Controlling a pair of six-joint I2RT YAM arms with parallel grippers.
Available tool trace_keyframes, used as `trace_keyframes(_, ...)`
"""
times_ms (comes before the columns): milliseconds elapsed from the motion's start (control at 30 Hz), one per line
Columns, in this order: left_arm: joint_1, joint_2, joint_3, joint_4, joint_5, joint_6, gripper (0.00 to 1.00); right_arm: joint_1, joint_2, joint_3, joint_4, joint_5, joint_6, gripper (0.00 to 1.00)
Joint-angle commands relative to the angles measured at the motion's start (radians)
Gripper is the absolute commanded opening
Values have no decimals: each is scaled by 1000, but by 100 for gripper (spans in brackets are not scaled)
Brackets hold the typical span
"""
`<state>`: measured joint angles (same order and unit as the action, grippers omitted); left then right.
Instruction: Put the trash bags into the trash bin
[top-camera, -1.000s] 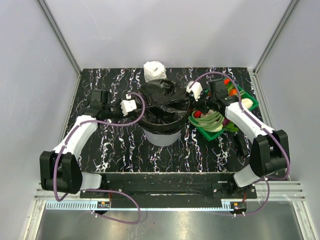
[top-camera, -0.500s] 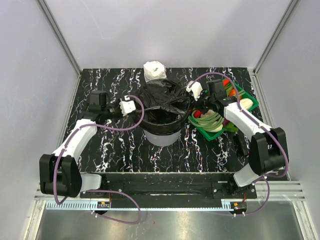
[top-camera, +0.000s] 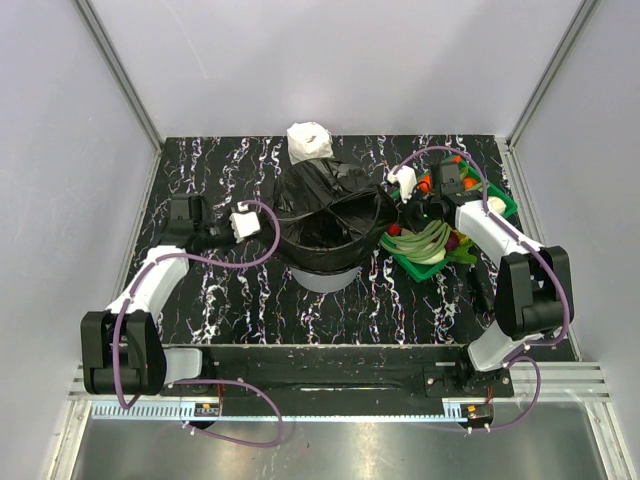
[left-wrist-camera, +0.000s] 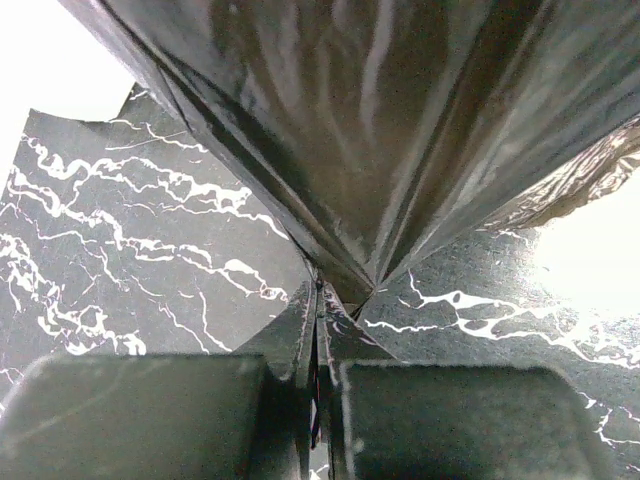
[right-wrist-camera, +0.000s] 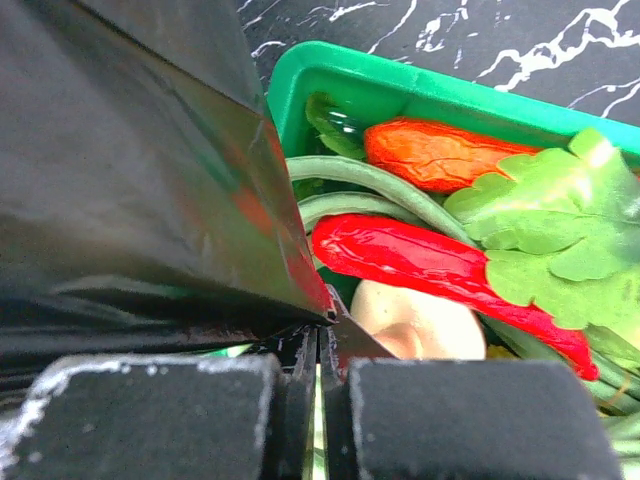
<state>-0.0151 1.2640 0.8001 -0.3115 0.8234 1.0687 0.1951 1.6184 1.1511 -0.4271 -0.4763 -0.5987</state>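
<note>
Left hand (left-wrist-camera: 318, 300), right hand (right-wrist-camera: 322, 330) farther apart; trash bags (top-camera: 325, 215) stretched.

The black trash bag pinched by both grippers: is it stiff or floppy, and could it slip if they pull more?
Probably floppy: the trash bag stretches into taut folds running from the left gripper and creases sharply at the right gripper. Likely light and slippery, since the film looks thin and glossy. It may tear if pulled hard.

A: Overhead view?
B: High behind the bases, looking down on the whole table (top-camera: 220, 290).
A: The wrist views?
B: Each pressed close, facing outward onto the black trash bag (top-camera: 330, 215), which all three share.
</note>
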Motion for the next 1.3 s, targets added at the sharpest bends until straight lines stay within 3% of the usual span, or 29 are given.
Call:
trace_keyframes(0, 6, 14, 22, 15, 57, 54, 0, 0, 20, 4, -12, -44, 23, 0)
trace_keyframes(1267, 1, 51, -144, 103, -201, 312, 0, 0, 37, -97, 30, 166, 23, 0)
